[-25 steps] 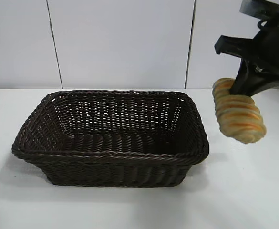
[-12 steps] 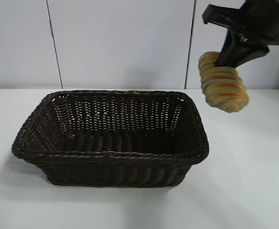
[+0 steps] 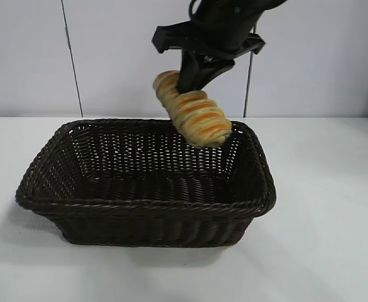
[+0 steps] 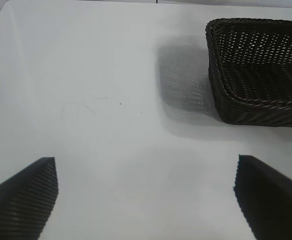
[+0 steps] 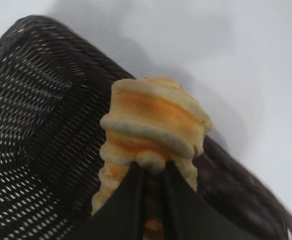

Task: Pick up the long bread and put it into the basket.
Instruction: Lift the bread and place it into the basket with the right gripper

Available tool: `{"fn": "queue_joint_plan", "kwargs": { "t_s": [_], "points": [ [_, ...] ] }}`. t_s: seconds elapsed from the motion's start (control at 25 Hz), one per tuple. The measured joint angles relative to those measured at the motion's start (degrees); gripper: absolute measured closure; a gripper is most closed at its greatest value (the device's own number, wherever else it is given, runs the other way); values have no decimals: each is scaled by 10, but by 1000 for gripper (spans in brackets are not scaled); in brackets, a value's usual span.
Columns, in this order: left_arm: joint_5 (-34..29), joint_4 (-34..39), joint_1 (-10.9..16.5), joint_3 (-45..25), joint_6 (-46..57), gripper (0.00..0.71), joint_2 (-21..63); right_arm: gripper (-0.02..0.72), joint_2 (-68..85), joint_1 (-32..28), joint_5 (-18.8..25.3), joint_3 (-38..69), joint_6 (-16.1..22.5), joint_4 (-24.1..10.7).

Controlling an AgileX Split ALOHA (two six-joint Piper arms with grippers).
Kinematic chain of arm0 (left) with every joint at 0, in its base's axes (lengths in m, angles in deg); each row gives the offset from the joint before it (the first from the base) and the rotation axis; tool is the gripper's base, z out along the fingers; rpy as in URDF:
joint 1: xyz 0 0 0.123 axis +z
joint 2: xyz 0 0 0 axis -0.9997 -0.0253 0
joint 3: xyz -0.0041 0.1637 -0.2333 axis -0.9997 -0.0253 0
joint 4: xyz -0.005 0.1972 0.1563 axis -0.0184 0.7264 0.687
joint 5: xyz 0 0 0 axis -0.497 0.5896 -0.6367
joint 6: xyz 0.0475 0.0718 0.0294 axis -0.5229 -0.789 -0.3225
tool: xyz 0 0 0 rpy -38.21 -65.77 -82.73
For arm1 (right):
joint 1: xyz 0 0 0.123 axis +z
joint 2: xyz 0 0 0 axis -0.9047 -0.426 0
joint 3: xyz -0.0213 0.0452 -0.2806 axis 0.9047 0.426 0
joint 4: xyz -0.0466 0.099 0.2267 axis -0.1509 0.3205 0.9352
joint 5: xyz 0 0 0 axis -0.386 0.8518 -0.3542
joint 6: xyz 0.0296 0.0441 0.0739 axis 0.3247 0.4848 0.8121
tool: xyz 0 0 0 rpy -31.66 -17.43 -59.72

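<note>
- White worktop [image 3: 334, 251] under a pale panelled wall [image 3: 139, 56] with two dark vertical seams; on the worktop stands one thing only, the basket.
- Left gripper [image 4: 146, 200]: seen only from its own wrist camera, hanging over bare worktop off to one side of the basket, its two dark fingers [image 4: 23, 200] spread wide apart with nothing between them.
- One basket [image 3: 58, 189]: dark brown wicker, rectangular, flaring sides, braided rim, sitting at the middle of the worktop.
- One long bread [image 3: 193, 116]: golden loaf with orange-brown and pale spiral ridges, in the air, tilted with its lower end just above the basket's far right rim.
- Right gripper [image 3: 190, 80]: above the basket's back edge, its two fingers [image 5: 183, 210] clamped narrowly on the loaf near its upper part.
</note>
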Motion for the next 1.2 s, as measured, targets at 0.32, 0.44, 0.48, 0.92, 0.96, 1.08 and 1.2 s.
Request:
{"fn": "queue_joint_plan", "kwargs": {
  "t_s": [0.32,0.44,0.48,0.92,0.96,1.08,1.2],
  "points": [
    [0,0,0,0,0,16,0,638,-54,16,-37,0,-50,10],
    [0,0,0,0,0,16,0,639,-70,18,-41,0,-50,14],
    [0,0,0,0,0,16,0,640,-76,19,-41,0,-50,16],
    [0,0,0,0,0,16,0,621,-91,25,-41,-3,-50,20],
    [0,0,0,0,0,16,0,587,-90,25,-38,-4,-50,20],
    [0,0,0,0,0,16,0,374,-89,25,-7,-17,-48,20],
    [0,0,0,0,0,16,0,111,-89,25,35,-43,-31,19]
  ]
}}
